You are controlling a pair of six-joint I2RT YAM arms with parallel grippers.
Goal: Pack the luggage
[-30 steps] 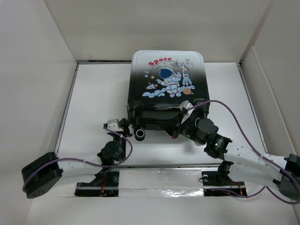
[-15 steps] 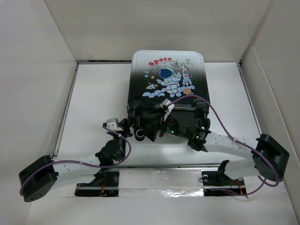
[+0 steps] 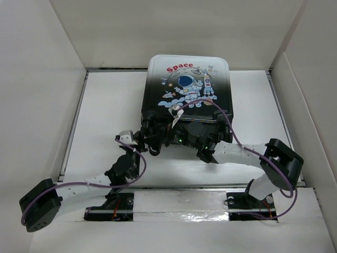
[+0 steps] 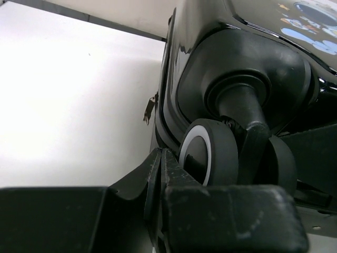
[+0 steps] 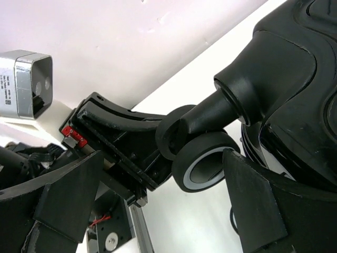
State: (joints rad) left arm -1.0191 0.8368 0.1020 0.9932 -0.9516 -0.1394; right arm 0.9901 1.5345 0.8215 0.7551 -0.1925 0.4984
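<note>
The small hard-shell wheeled suitcase, black fading to white with a cartoon astronaut and red "Space" print, lies flat and closed at the far middle of the white table, printed shell up and wheels towards my arms. The glossy, rigid shell should not give under the fingers but will probably be slick. It looks light enough to slide if pushed, so I would brace one side while working the other. The black caster with the pale ring at the near left corner is a poor hold, since it likely swivels and rolls. The thick stem above it or the seam along the shell's edge looks firmer. The right gripper is spread wide, one finger on either side of that caster and clamping nothing. The left gripper sits just beside the same wheel, and its fingers are together.
</note>
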